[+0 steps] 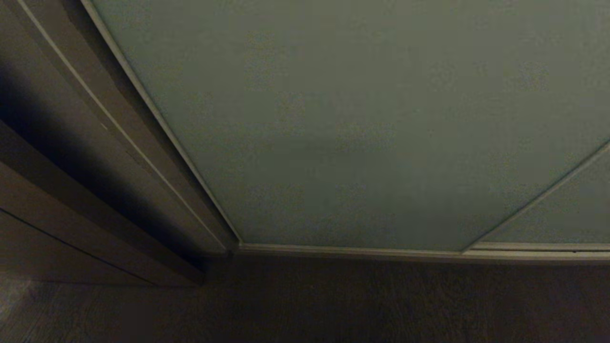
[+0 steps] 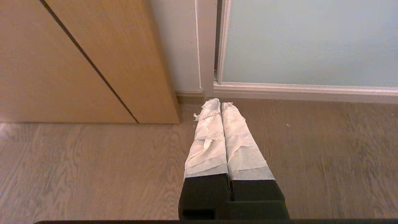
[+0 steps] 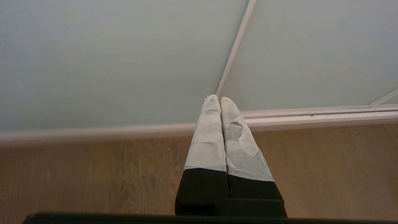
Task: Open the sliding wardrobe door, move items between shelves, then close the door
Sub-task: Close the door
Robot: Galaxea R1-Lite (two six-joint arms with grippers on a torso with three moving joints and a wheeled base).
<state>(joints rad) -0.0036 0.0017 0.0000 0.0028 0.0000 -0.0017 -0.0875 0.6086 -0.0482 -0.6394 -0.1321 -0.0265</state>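
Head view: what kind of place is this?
Probably a bedroom or dressing area at a built-in wardrobe: closed pale grey-green sliding wardrobe door, brown wooden side panel, wood-grain floor.

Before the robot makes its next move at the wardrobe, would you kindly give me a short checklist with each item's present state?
1. Sliding wardrobe door shut against its frame: ok.
2. Left gripper shut, holding nothing: ok.
3. Right gripper shut, holding nothing: ok.
4. Right gripper near the door's edge strip: ok; contact: cannot tell.
5. Garments on the shelves: cannot tell, door hides them.
6. Floor free of obstacles: ok.
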